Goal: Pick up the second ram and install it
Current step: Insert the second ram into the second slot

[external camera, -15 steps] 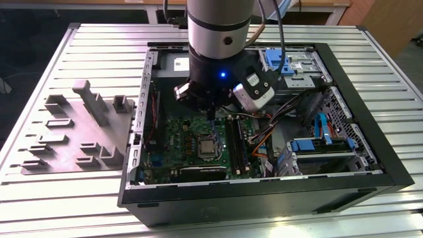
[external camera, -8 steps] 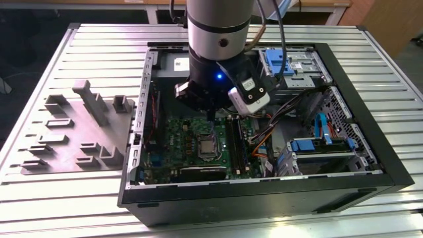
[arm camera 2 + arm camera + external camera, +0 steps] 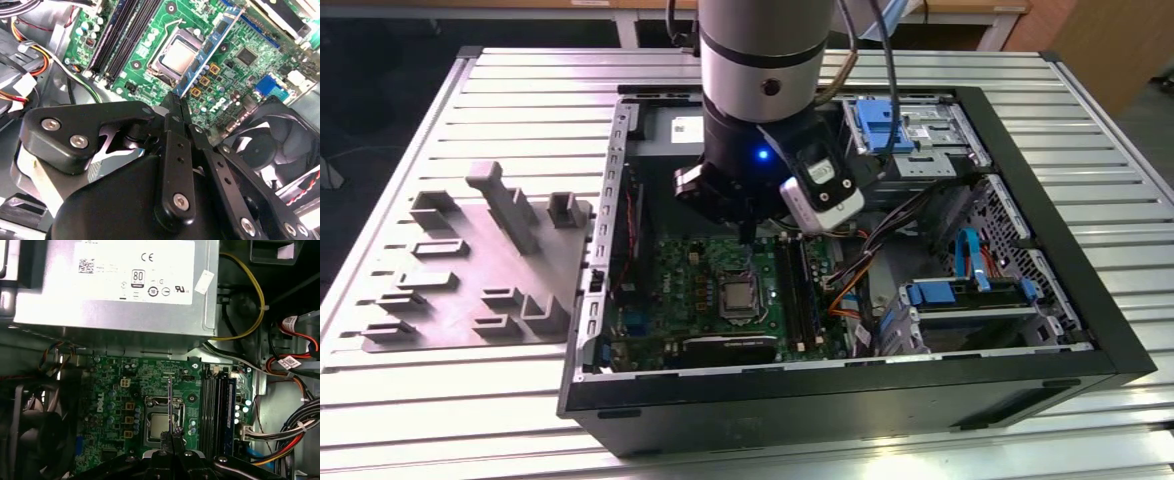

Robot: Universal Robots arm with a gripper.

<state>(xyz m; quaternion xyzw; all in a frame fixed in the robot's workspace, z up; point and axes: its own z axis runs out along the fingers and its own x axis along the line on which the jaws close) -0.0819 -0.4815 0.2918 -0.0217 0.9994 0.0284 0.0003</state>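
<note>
Exterior view: an open black computer case (image 3: pixel 854 400) is lying on its side on a ribbed metal tabletop (image 3: pixel 454 400). The case is holding a green motherboard (image 3: pixel 680 290), blue drive brackets (image 3: pixel 881 125) and a bundle of coloured cables (image 3: pixel 854 290). The robot arm is reaching straight down into the case, with the gripper (image 3: pixel 740 225) hanging just above the motherboard. A grey holder block (image 3: pixel 467 300) is sitting on the tabletop towards the exterior view's left, apart from the case.

Second wrist view: the gripper (image 3: pixel 175 100) is showing its jaws closed on the second ram (image 3: pixel 207 54). This long blue stick is reaching away from the fingertips, above the processor socket (image 3: pixel 177 55) and clear of the board. The dark memory slots (image 3: pixel 125 35) are lying to the far side of the socket from the stick. A black fan (image 3: pixel 270 145) is sitting inside the case near the gripper.

First wrist view: the second ram (image 3: pixel 170 400) is appearing edge-on as a thin upright line, pinched in the gripper (image 3: pixel 171 437) over the processor socket (image 3: pixel 157 425). The memory slots (image 3: pixel 212 410) are running beside the socket, and another blue stick (image 3: pixel 230 410) is sitting in the slot farthest from it. A grey power supply (image 3: pixel 115 305) is filling the case beyond the motherboard (image 3: pixel 110 380).
</note>
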